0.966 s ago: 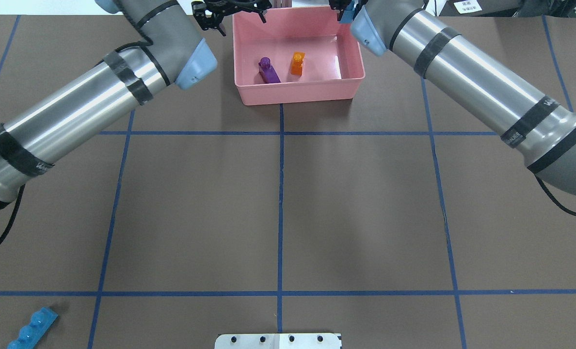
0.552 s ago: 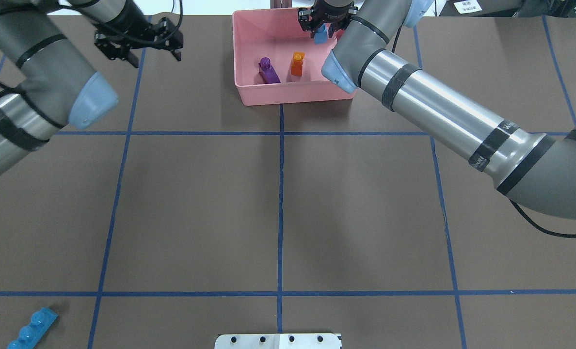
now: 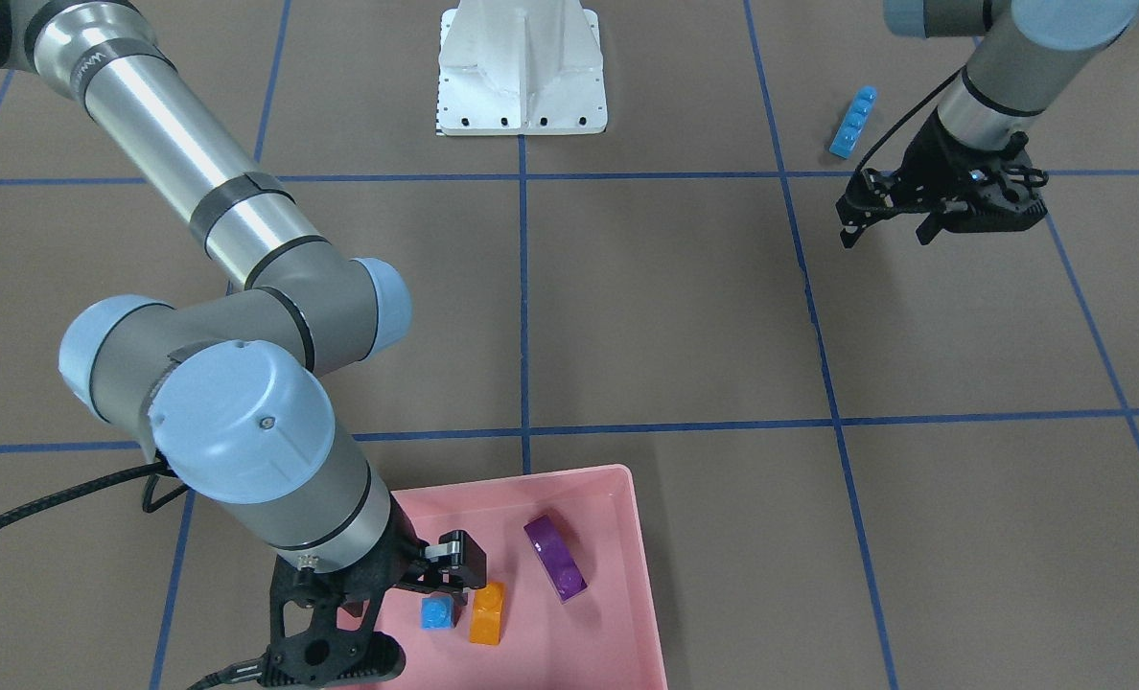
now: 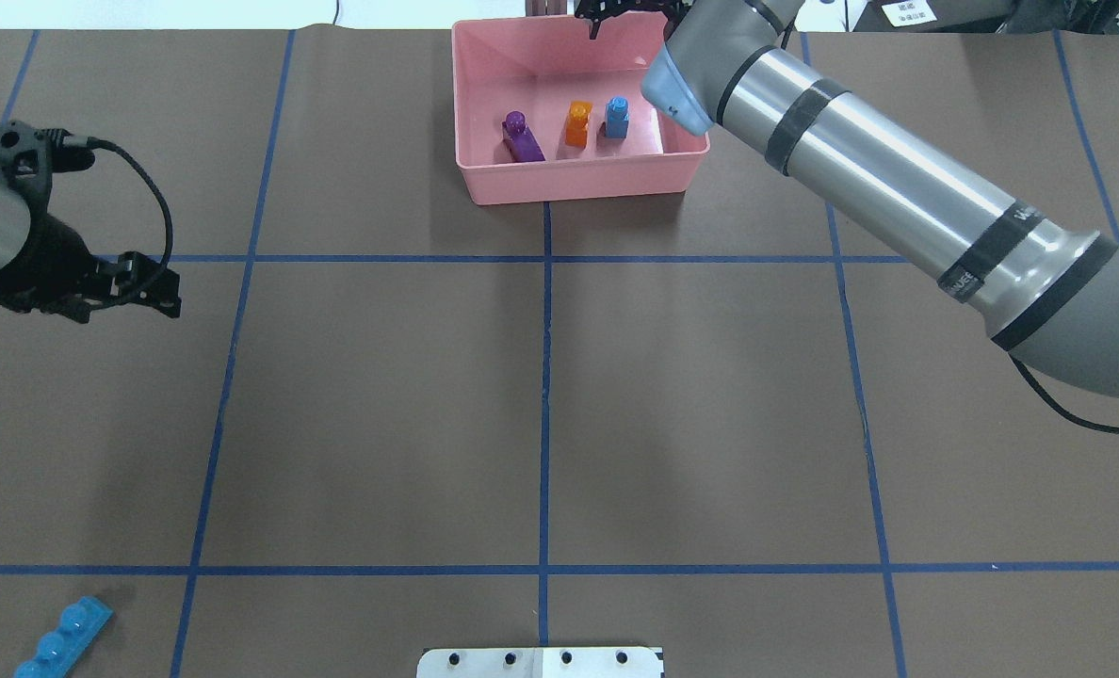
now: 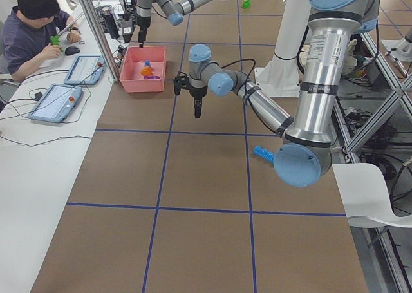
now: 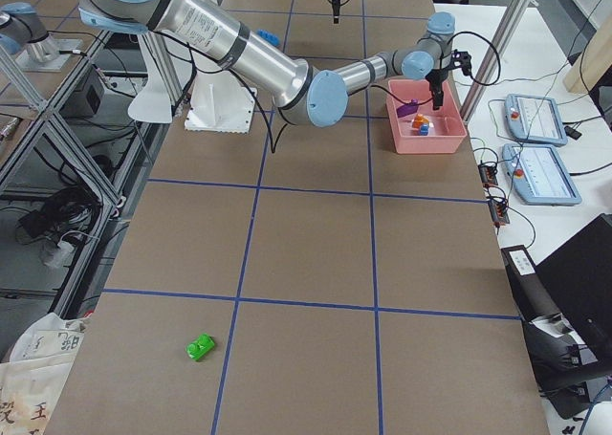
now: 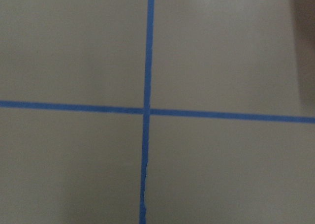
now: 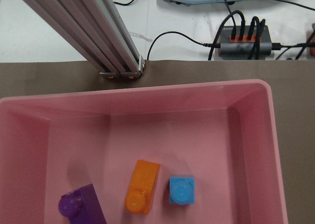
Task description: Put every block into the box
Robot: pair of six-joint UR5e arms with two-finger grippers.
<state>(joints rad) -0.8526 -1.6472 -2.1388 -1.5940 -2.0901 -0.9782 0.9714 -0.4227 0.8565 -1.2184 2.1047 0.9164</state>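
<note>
The pink box [image 4: 578, 181] stands at the table's far middle. In it lie a purple block [image 4: 522, 138], an orange block [image 4: 576, 123] and a tiny blue block [image 4: 616, 118], also seen in the right wrist view [image 8: 182, 190]. My right gripper [image 3: 418, 599] hangs open just above the tiny blue block, holding nothing. A long blue block [image 4: 62, 637] lies at the near left corner. A green block [image 6: 201, 346] lies far off on the right end. Over the left part of the table, my left gripper [image 4: 126, 303] is open and empty.
The white metal base [image 4: 541, 662] sits at the near edge. An aluminium post [image 8: 98, 37] and cables stand just beyond the box. A person [image 5: 35, 22] sits at a side table with tablets [image 5: 55, 102]. Blue tape lines cross the brown mat.
The right gripper let the tiny blue block go into the box and pulled back up. The left arm swung from beside the box out and nearer over the left side.
</note>
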